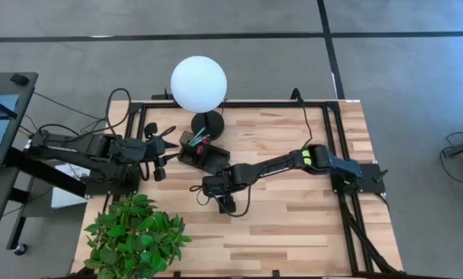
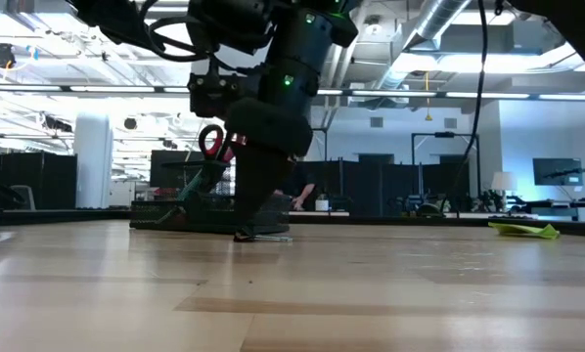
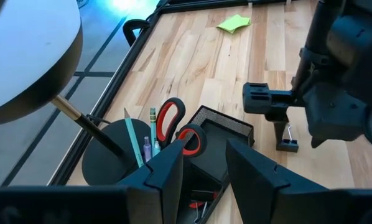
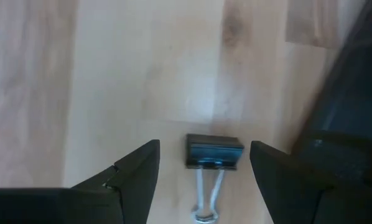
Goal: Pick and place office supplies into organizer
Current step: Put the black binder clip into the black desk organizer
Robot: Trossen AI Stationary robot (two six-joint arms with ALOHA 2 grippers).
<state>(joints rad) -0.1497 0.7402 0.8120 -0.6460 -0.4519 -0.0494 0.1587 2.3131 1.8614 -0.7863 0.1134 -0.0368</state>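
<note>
I have the right gripper (image 4: 198, 171) jaws apart astride the small black metal binder clip (image 4: 214, 152) beside the black mesh organizer (image 3: 226, 134); an off-centre close risks skidding it across the desk.

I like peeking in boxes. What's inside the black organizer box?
In the organizer stand red-handled scissors and a light-green pen, plus a purple pen. The left hand covers its lower part, but binder clips and something red show between its fingers.

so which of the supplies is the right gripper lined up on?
The black binder clip, lying flat on the bare wood between the open fingers of the right gripper. The scissors and pens already stand in the organizer.
</note>
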